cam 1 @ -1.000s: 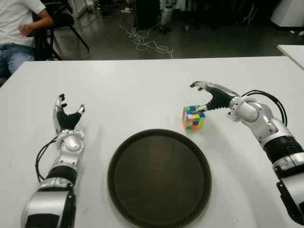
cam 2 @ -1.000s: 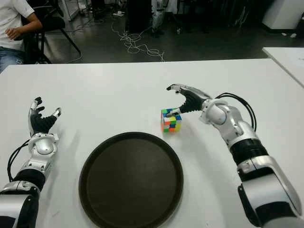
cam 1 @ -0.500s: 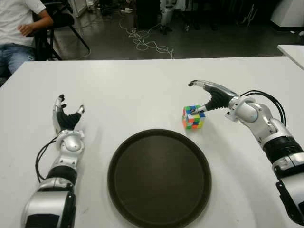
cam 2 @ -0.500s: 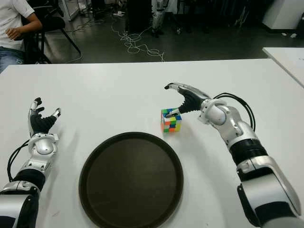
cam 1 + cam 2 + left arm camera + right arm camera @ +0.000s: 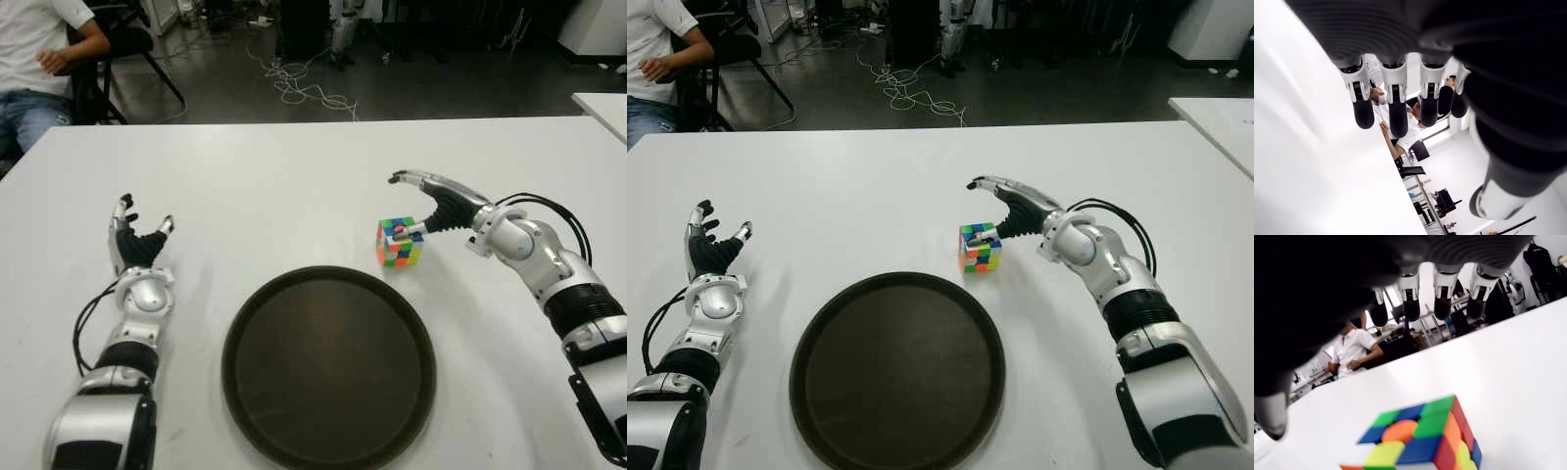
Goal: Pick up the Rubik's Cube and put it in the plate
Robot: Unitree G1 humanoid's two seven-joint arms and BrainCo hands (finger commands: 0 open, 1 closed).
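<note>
White table (image 5: 294, 176), dark floor with tangled cables (image 5: 299, 83), seated person (image 5: 39, 59).

One Rubik's Cube (image 5: 399, 242), one plate (image 5: 328, 366).

No readable text, label, brand, number or sign shows in any view, neither on the table, the hands nor the room behind.
</note>
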